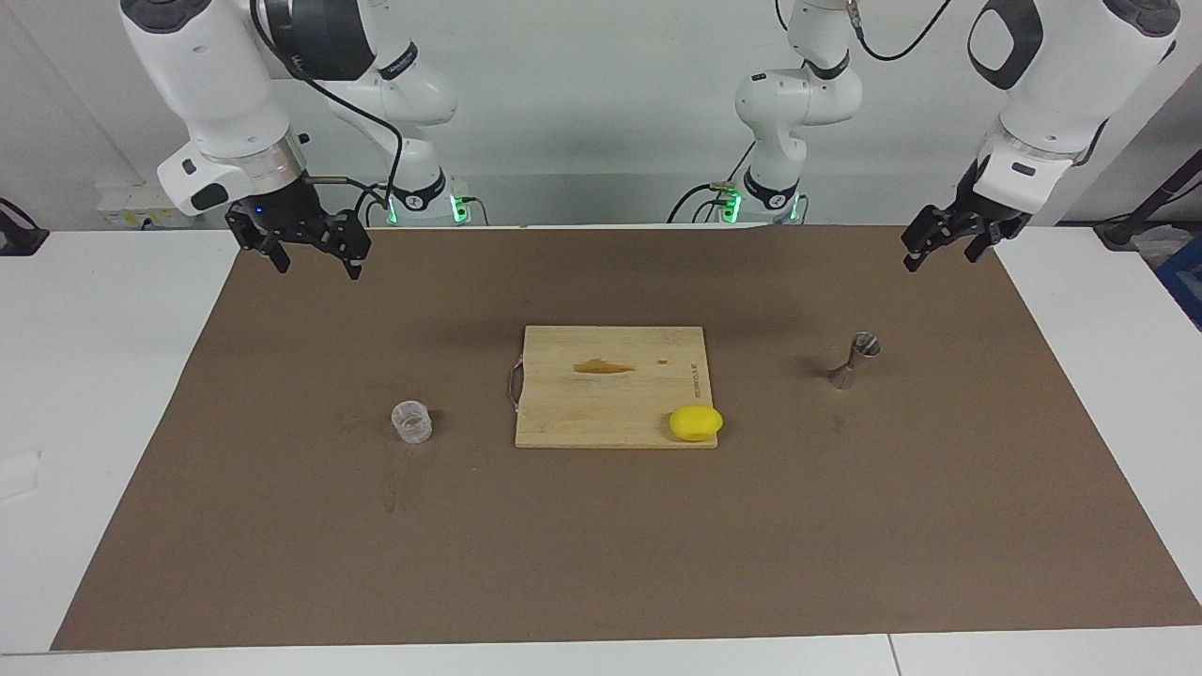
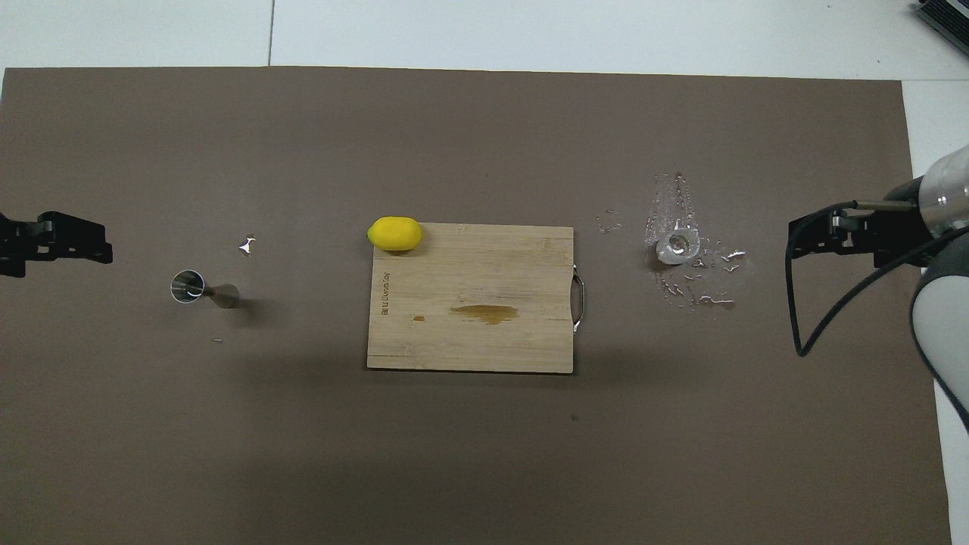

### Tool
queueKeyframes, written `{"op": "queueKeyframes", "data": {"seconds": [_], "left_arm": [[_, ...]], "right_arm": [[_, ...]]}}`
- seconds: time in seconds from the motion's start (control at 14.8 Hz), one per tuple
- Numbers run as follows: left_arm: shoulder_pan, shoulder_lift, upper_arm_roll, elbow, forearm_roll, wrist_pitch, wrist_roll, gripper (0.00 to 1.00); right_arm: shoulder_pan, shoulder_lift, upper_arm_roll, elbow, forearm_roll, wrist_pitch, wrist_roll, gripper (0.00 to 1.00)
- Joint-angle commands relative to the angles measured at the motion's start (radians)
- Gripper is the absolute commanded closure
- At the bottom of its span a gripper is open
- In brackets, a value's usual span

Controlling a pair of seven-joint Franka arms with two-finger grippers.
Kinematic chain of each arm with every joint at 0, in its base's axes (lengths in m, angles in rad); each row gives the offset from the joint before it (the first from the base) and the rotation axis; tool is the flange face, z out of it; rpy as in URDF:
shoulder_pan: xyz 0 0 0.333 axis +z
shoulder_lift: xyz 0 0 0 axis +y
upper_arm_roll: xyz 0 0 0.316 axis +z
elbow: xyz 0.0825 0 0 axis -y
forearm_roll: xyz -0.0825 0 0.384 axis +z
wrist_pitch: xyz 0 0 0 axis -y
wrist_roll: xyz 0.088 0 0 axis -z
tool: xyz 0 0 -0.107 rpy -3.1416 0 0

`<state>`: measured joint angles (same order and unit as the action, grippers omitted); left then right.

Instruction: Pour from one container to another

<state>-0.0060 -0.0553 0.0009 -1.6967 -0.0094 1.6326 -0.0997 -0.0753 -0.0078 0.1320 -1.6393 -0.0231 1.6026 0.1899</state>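
Nothing picked up on my end so far. My right hand [image 1: 302,246] hangs over the brown mat [image 1: 601,545] at the right arm's end of the tabletop [image 1: 103,394], fingers spread and empty. My left hand [image 1: 953,239] mirrors it at the left arm's end, near the mat's edge, also open with nothing in it. Both arms are basically just waiting up high.

Working outward from the right hand: the clear cup [image 1: 411,421] stands upright on the mat, with wet splashes [image 2: 693,291] around it that only really show in the overhead view. Can't tell how much liquid is in it. In the middle sits a wooden cutting board [image 1: 610,376] with a brownish stain, and a lemon [image 1: 696,422] rests on the board's corner away from the robots. Toward the left arm's end is the metal jigger [image 1: 853,361], standing upright, well apart from the cup.

So I'd say we're at the very first step, the reach. Next move: bring the right hand down around the cup and close gently, since it looks slippery and small. Then either carry it past the board to the jigger, or have the left hand fetch the jigger closer. That narrow jigger mouth will need a careful tilt.
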Motion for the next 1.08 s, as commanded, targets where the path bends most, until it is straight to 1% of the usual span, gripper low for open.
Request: {"op": "queueKeyframes", "data": {"seconds": [0.0,0.74,1.02], "left_arm": [[-0.015,-0.021,0.010,-0.017,0.009,0.006,0.000,0.00],[-0.015,-0.018,0.005,-0.018,0.009,0.035,-0.014,0.00],[-0.006,-0.029,0.005,-0.073,0.009,0.166,-0.003,0.00]], "right_arm": [[-0.011,-0.004,0.006,-0.007,-0.008,-0.003,-0.007,0.00],[-0.009,-0.004,0.006,-0.007,-0.008,-0.003,-0.007,0.00],[-0.011,-0.004,0.006,-0.007,-0.008,-0.003,-0.007,0.00]]}}
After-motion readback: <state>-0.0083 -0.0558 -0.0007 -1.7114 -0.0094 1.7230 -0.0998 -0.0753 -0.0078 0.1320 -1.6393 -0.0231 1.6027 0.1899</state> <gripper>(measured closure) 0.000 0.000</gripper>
